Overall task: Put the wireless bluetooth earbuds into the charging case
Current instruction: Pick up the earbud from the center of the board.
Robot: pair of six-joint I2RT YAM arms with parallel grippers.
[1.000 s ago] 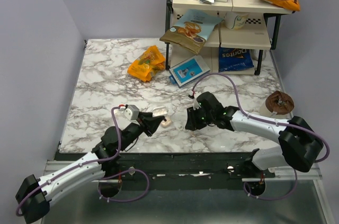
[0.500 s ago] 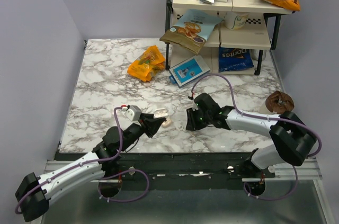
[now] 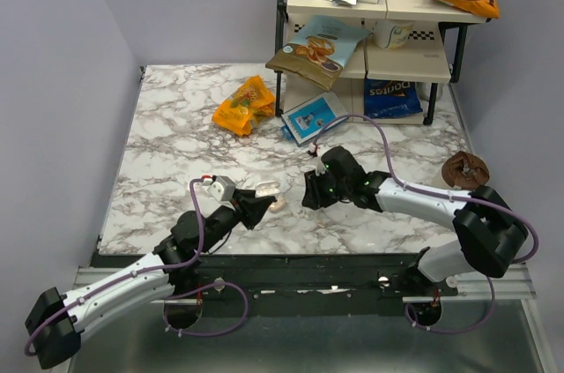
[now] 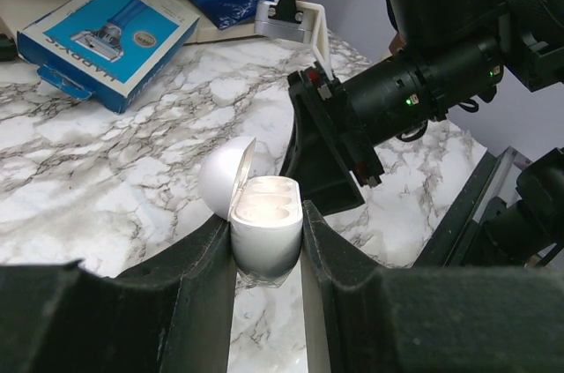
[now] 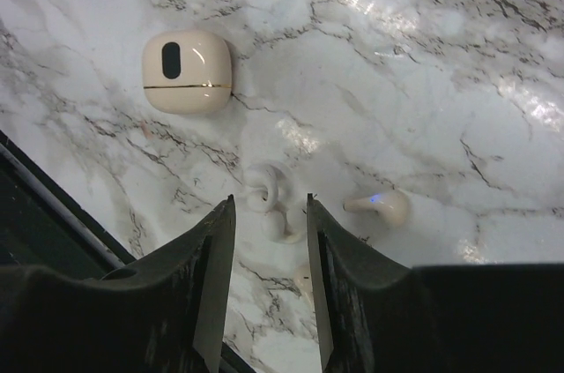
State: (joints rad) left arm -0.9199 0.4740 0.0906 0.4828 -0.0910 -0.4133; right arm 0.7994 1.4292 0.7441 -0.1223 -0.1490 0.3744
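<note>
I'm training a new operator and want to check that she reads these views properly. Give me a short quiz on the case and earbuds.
1. Fill in: the earbuds under the right gripper lie on the ___.
2. What holds the case? A. the left gripper B. the right gripper C. nothing, it lies free
3. True or false: the case's lid is shut.

Key: 1. table. 2. A. 3. False; the lid is swung open and both wells look empty.
</note>
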